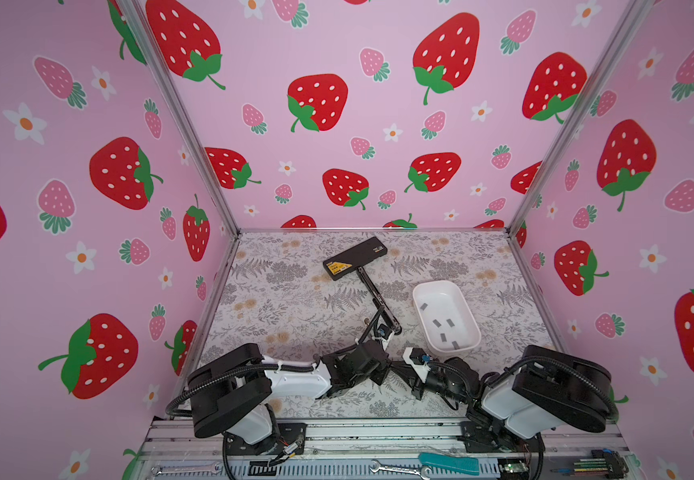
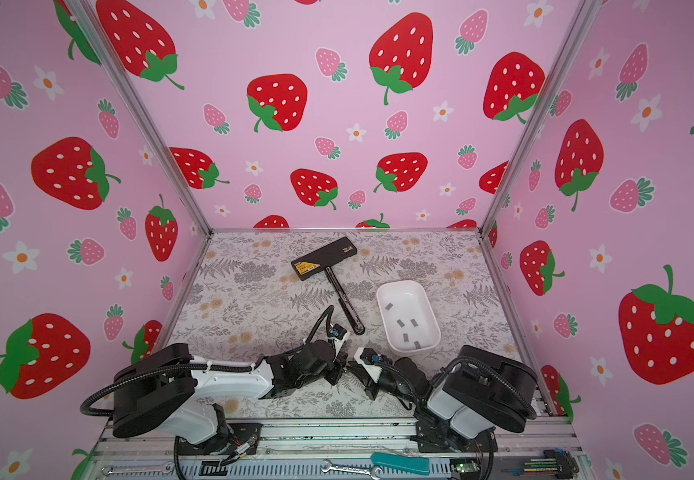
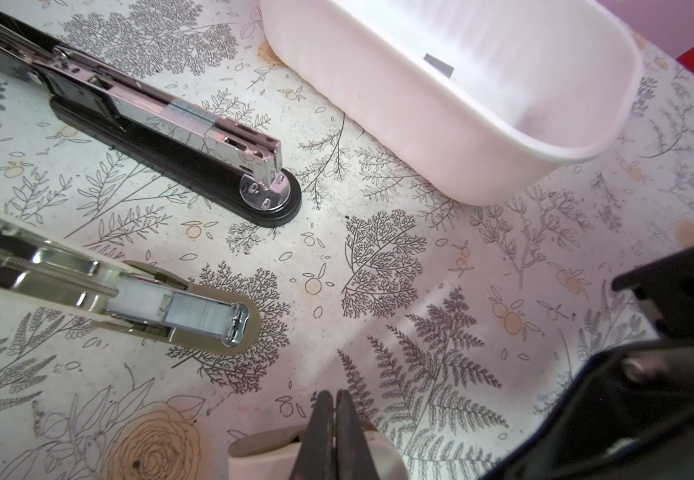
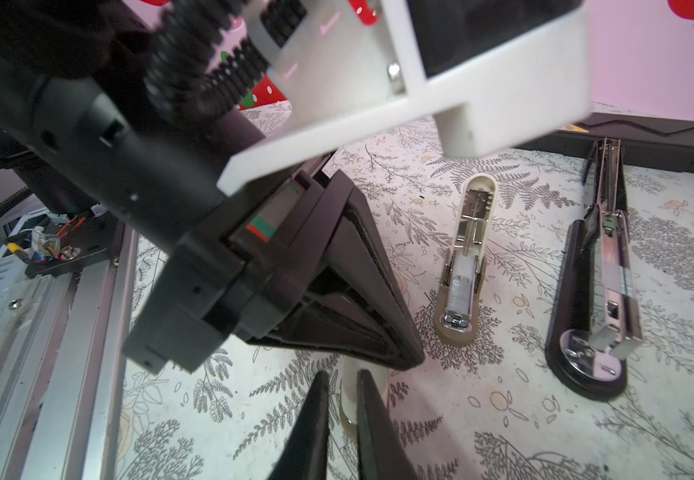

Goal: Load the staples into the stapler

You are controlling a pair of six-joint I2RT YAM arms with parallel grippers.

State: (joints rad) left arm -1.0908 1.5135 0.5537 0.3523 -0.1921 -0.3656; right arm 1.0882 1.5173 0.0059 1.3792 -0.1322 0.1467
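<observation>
On the flower-print table between strawberry walls, my left gripper sits clamped shut and my right gripper slightly open near the open beige stapler, one strip seated inside, spare staples in the tray; I'd close it slowly, squarely.

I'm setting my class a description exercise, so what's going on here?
A black stapler and a beige stapler lie open on the table, each with staples in its channel. More lie in the white tray. The left gripper and right gripper hover close together by the beige stapler, the left's jaws shut, the right's slightly open, holding nothing I can see.
</observation>
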